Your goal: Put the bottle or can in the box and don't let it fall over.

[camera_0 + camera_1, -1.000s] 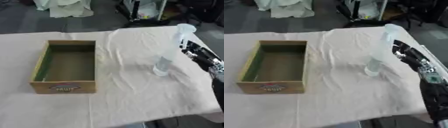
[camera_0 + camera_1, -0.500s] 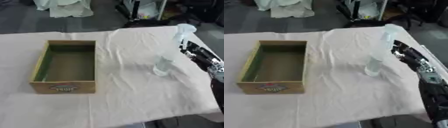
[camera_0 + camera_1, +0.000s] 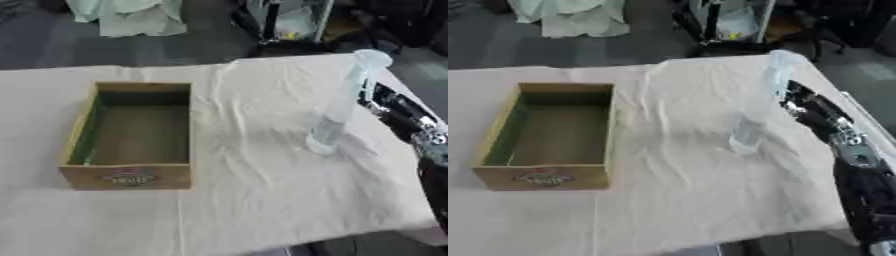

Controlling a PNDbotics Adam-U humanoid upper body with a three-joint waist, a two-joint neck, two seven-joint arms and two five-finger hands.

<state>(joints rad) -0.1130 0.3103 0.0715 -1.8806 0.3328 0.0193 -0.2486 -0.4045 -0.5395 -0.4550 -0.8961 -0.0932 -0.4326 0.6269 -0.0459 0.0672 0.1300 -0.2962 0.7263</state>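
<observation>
The clear plastic bottle [image 3: 340, 105] stands upright on the cloth [image 3: 254, 190], well right of the wooden box [image 3: 131, 135], and the right hand [image 3: 808, 109] is just beside it, fingers unreadable, so I'd grab low and lift straight.

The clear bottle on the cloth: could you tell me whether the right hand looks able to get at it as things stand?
Probably yes. The right hand is right beside the upright clear bottle, on its right, with nothing showing between them. The wooden box sits well off to the left, out of the way.
</observation>
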